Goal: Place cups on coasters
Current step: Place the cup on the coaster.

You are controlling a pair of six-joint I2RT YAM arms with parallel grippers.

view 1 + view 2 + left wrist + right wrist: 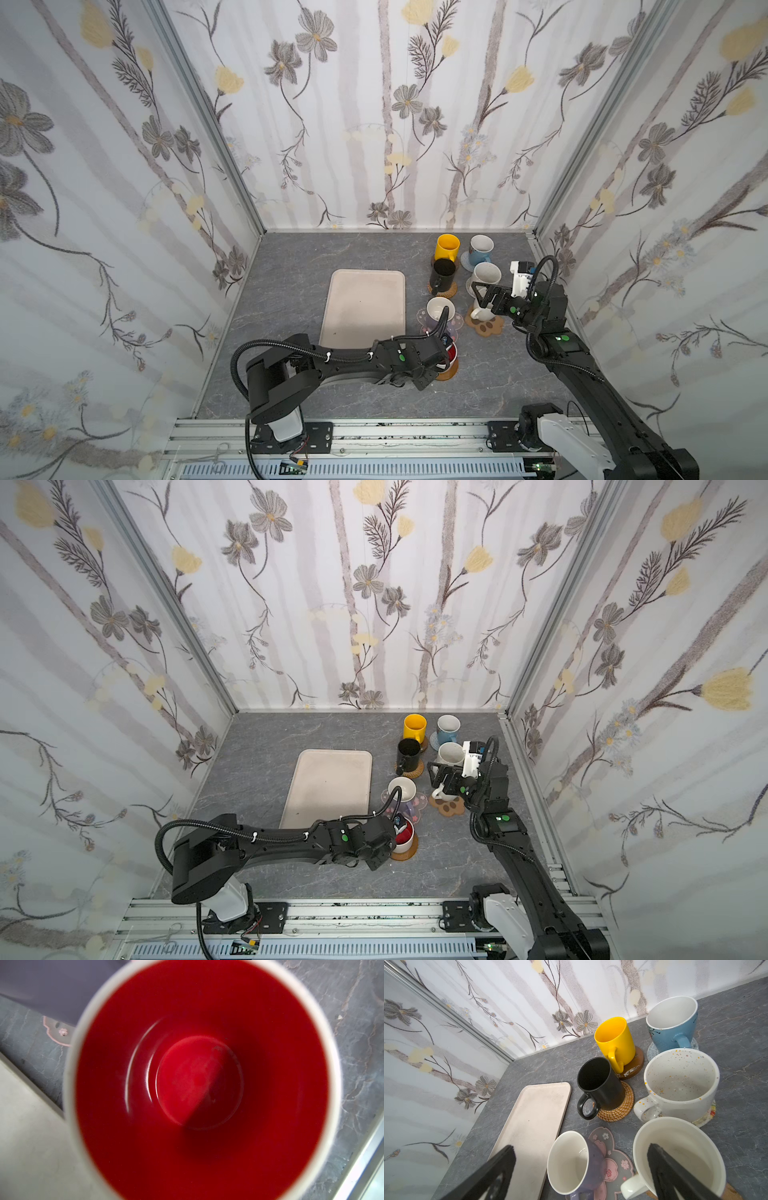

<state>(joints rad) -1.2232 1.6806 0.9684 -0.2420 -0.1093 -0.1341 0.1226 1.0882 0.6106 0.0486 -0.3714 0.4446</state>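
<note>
Left wrist view is almost all red-lined white mug (199,1084). I'm looking straight down its mouth, and none of the fingers of my left hand (395,833) show. Around its rim I see the beige tray (31,1126), a corner of the pink-flower coaster (59,1031) and the grey surface (357,1043). In both top views the left hand sits right at that mug, over a brown disc coaster (405,856). The wrist hides the fingers, so I cannot tell how far they are closed or whether they grip the mug. I also can't tell whether the mug touches the disc.

My right hand (581,1147) is spread wide and holds nothing. One finger hangs over the mouth of the plain white mug (679,1153), which stands on the paw coaster (734,1191). The other finger is over the tray's near end, and the lavender mug (569,1161) on the pink-flower coaster sits between them. Crowding close behind:
- the speckled white mug (681,1084) on a white coaster (708,1114) with a colourful edge
- the black mug (598,1084) on a golden woven coaster (623,1105)
- the yellow mug (614,1043) on a second brown disc (636,1064)
- the blue-patterned mug (672,1026) on a grey coaster (652,1053)
</note>
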